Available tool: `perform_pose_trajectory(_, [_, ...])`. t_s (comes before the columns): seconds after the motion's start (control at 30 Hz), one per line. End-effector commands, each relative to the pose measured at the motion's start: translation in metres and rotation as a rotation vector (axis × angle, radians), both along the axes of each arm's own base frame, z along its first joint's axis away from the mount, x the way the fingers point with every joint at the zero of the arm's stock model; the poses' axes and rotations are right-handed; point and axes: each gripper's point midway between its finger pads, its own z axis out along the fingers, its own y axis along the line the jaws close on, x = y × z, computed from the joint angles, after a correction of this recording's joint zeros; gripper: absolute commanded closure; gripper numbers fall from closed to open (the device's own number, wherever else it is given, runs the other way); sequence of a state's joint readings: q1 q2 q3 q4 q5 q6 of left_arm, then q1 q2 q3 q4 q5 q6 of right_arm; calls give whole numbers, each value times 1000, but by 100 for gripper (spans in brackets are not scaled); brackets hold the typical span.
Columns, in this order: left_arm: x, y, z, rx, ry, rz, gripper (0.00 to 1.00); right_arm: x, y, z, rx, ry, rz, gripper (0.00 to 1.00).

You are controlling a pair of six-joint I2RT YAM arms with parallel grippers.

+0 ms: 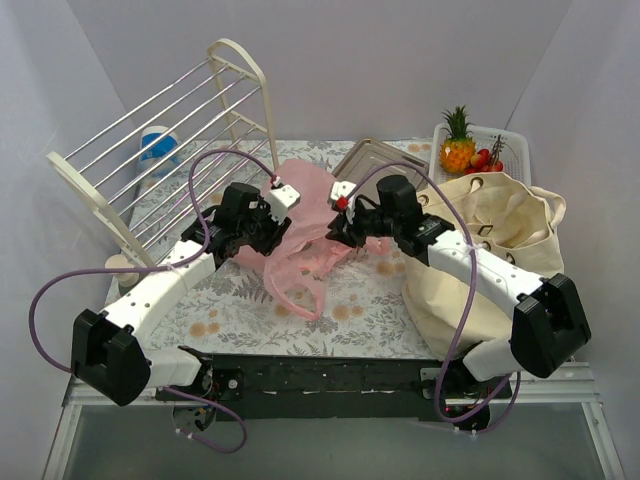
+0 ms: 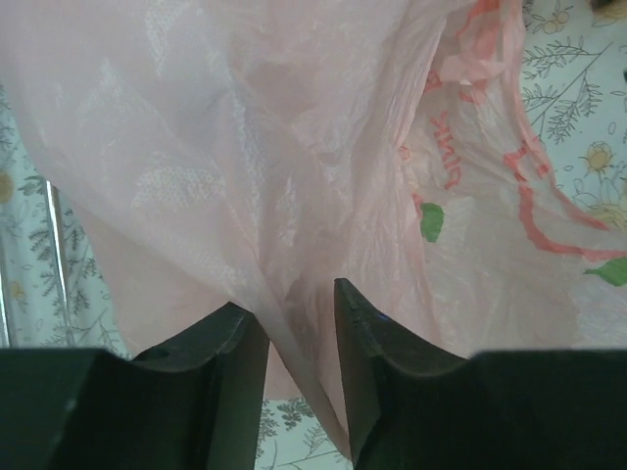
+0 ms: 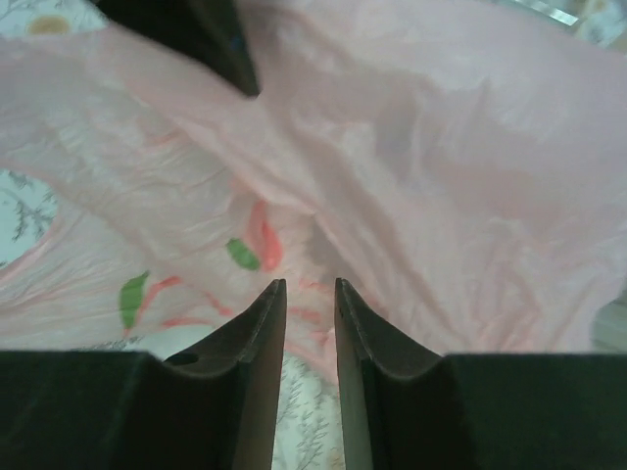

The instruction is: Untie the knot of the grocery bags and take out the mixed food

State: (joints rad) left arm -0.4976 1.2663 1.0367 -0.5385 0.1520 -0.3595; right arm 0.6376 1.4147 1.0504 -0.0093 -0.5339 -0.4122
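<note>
The pink bag lies slumped at the middle of the desk, and the two arms meet it from opposite sides, probably so the film can be drawn apart and its tied mouth loosened. The left end effector is closing on a gathered fold that runs down between its fingers. The right end effector has its fingers drawn almost together against the film, and I cannot tell whether any plastic is caught. The bag is thin, translucent and crinkled, printed with red lettering and green leaves, and looks limp. A pineapple and red fruits sit in the white basket behind the canvas tote.
</note>
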Motion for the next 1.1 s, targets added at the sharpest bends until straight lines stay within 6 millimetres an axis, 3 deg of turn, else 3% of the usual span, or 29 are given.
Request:
perform_pose_trajectory(0.0, [22, 0, 22, -28, -86, 63, 74, -10, -1, -26, -9, 88, -2, 69])
perform_pose_trajectory(0.07, [28, -5, 31, -49, -92, 64, 78, -7, 0, -39, -27, 115, -15, 71])
perform_pose_trajectory(0.13, [34, -9, 44, -71, -107, 72, 87, -5, 3, -46, -30, 138, -12, 73])
perform_pose_trajectory(0.2, [37, -10, 43, -67, -102, 78, 100, -3, 9, -46, -19, 158, -9, 73])
perform_pose_trajectory(0.47, [29, -19, 61, -132, -93, 29, 100, 9, 26, -60, -28, 179, -46, 67])
perform_pose_trajectory(0.67, [-5, -26, 79, -189, -55, -78, 100, 29, 25, -73, -54, 173, -146, 61])
perform_pose_trajectory(0.83, [-20, -16, 57, -159, -4, -71, 100, 27, 31, -75, -32, 197, -133, 45])
perform_pose_trajectory(1.07, [-19, -18, 37, -152, 31, -67, 100, 40, 36, -83, -42, 196, -176, 35])
